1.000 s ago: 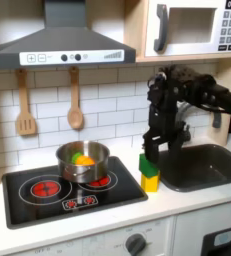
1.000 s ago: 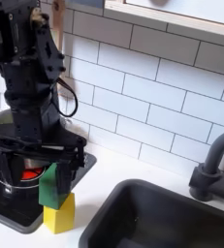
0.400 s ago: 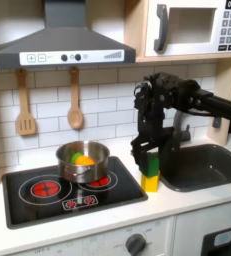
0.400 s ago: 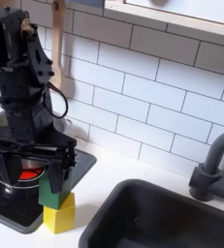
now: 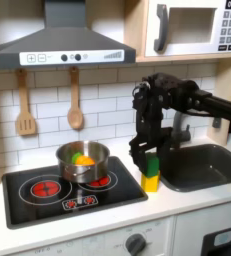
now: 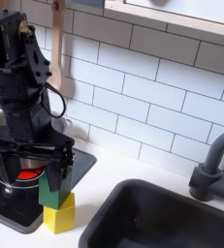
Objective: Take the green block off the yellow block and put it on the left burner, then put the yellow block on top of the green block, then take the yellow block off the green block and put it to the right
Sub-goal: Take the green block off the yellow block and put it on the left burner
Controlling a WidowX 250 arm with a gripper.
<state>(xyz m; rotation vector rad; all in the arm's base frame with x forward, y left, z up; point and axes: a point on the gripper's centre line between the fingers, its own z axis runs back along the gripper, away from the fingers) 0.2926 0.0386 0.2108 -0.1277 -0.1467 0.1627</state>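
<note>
**Q:** Moved since a second ago?

**A:** Shifted toward the first exterior view's left. Almost no change over the last fraction of a second.

**Q:** Finger state?

**A:** Fingers (image 6: 44, 180) set wide, one in front of the green block (image 6: 53, 193), the other off to its left over the cooktop. The one in front looks close to the block in the second exterior view. Cannot tell whether actually pressing or just beside. Gripper (image 5: 149, 162) pointed straight down over the stack in both exterior views.

**Q:** Green block position?

**A:** Resting directly on top of the yellow block (image 6: 58, 215), touching it, roughly square to it. Same stack (image 5: 150, 183) seen in the first exterior view, green over yellow.

**Q:** Yellow block position?

**A:** Standing upright on the white counter (image 5: 107, 222).

**Q:** Surroundings, relative to the yellow block?

**A:** Just beside it, on the first exterior view's left: black cooktop (image 5: 17, 208). Near it on that cooktop: steel pot (image 5: 82, 160) with orange-and-green toy food inside. Beyond the pot, well apart from the yellow block: left burner (image 5: 45, 187), bare. On the first exterior view's right of the yellow block, near: dark sink (image 5: 202, 165). Past the sink: faucet (image 6: 212, 165).
</note>
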